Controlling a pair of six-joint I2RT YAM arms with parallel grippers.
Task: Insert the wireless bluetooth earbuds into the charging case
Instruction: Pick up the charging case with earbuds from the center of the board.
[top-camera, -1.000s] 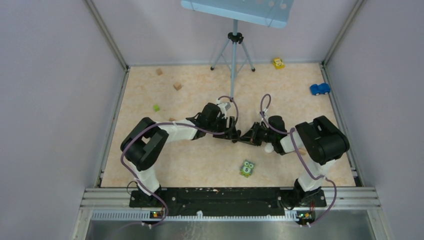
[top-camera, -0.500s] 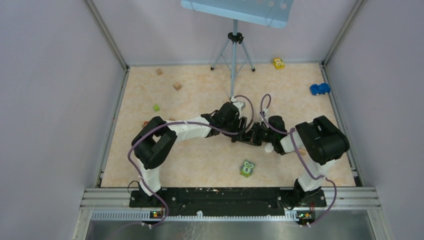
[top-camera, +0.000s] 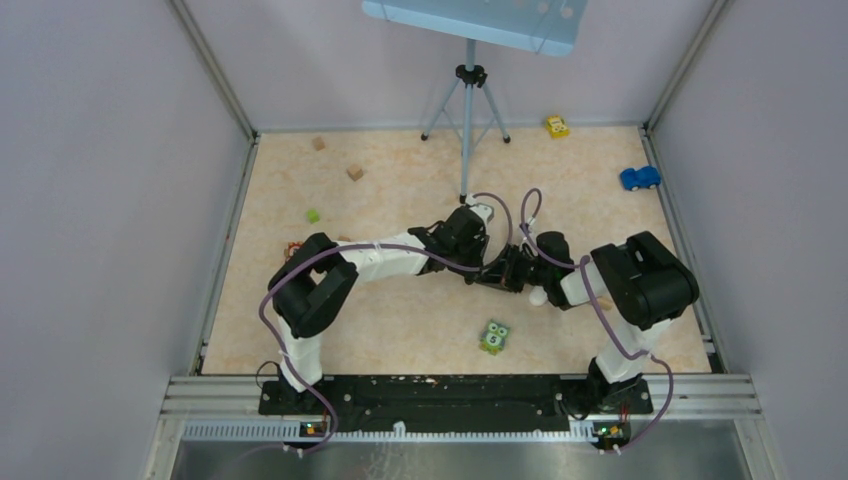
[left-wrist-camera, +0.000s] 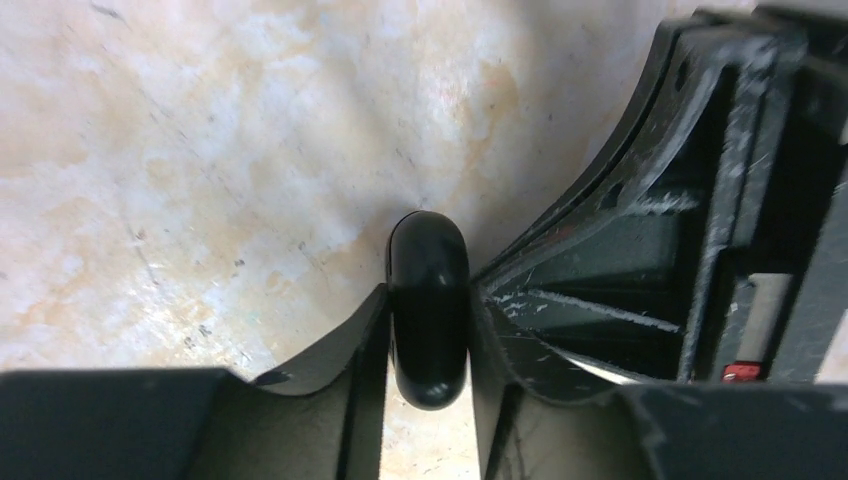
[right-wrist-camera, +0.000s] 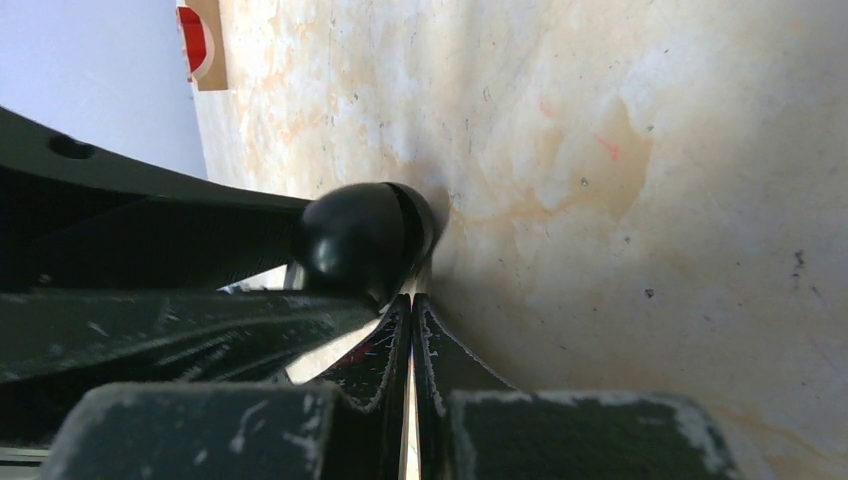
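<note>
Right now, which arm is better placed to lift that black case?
Left. The left pincer straddles the black case, a finger against each side. The right pincer is shut, its tips only beside the case.

Beige mottled tabletop (top-camera: 400, 320), bearing: tripod (top-camera: 470, 75); left of the tripod, tan cube (top-camera: 318, 143), second tan cube (top-camera: 354, 172), green cube (top-camera: 313, 215); right of it, yellow toy car (top-camera: 557, 126), blue toy car (top-camera: 639, 178); nearer than it, owl toy (top-camera: 494, 337).

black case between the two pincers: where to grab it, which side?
Across its two broad faces, mid-length, approaching the narrow rounded edge as the left pincer does. The black case shows that pincer a slim profile, so fingers seat on the faces; the domed ends would likely slip. The shut right pincer sits at the opposite side.
</note>
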